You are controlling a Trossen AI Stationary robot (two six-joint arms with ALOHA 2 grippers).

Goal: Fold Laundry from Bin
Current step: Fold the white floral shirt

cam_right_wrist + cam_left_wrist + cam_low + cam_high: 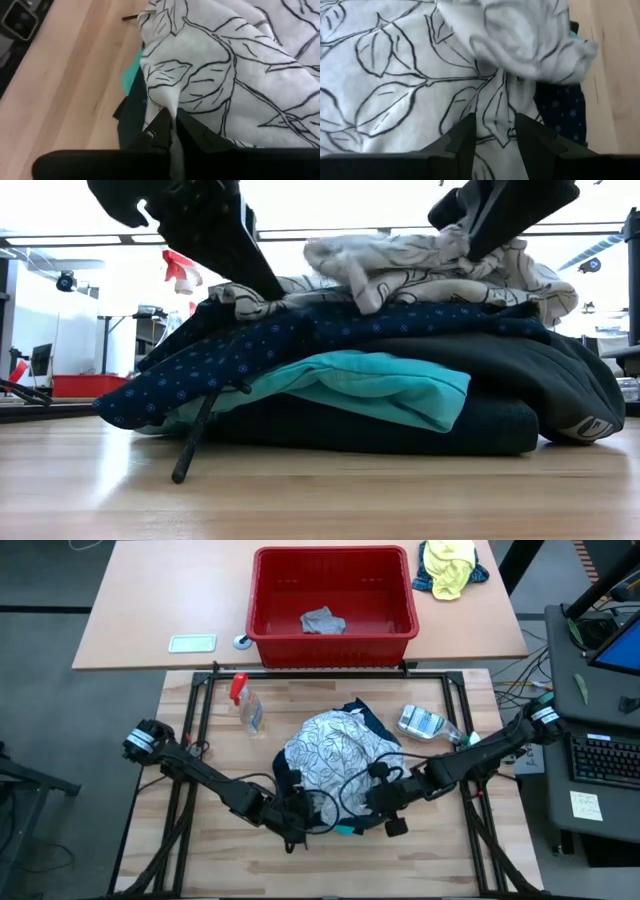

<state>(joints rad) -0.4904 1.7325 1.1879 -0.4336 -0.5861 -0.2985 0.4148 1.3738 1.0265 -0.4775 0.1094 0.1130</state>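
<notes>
Left hand (296,823): low at the near left edge of the laundry pile; in its wrist view the fingers (464,142) stand partly spread, with a fold of the leaf-print cloth lying in the gap; whether they press it I cannot tell.
Spray bottle (243,704): red-topped, standing on the wooden surface (200,850), left of the pile and apart from it.
Laundry pile (380,370): stacked mid-surface; from the low view, black at the bottom, turquoise above it, navy with small dots next, dark grey on the right.
Leaf-print garment (335,755): white with black leaf outlines, topmost on the pile, rumpled.
Right hand (385,802): at the near right edge of the pile; fingers (162,127) pressed together, pinching a fold of the leaf-print garment.
Bin (290,635): red tub on the far surface, behind the pile; one light grey garment (322,622) lies inside it.
Crumpled bottle (425,723): clear plastic, right of the pile; label unreadable.
Yellow-and-blue bundle (448,567): just right of the bin.
Readable writing: none made out.
</notes>
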